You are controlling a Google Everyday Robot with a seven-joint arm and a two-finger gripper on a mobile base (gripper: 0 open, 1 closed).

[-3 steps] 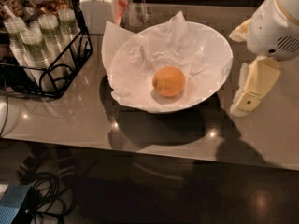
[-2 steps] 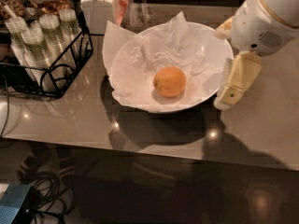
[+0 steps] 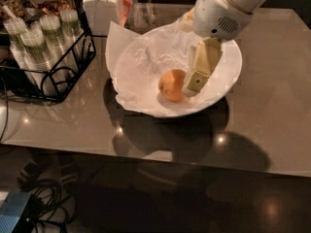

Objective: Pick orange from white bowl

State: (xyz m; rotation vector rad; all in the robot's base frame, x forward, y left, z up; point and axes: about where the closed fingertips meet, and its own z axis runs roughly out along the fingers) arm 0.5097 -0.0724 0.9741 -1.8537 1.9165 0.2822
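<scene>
The orange [image 3: 171,85] lies in the white bowl [image 3: 228,76], on the crinkled white paper [image 3: 141,62] that lines it, a little in front of the bowl's middle. My gripper [image 3: 194,84] hangs from the white arm [image 3: 228,8] and reaches over the bowl from the upper right. Its cream tip is right beside the orange's right side, higher than the fruit. I cannot tell whether it touches the orange. The arm hides the bowl's far right rim.
The bowl stands on a glossy dark table [image 3: 272,106]. A black wire rack [image 3: 53,67] with stacked clear cups stands at the left. A white lidded jar [image 3: 99,8] and a clear container [image 3: 146,13] stand behind the bowl. Cables lie on the floor at the lower left [image 3: 43,198].
The arm has swung left from beside the bowl's right rim to over the bowl, and the gripper has moved sideways, closer to the orange. The orange and bowl have not moved.
</scene>
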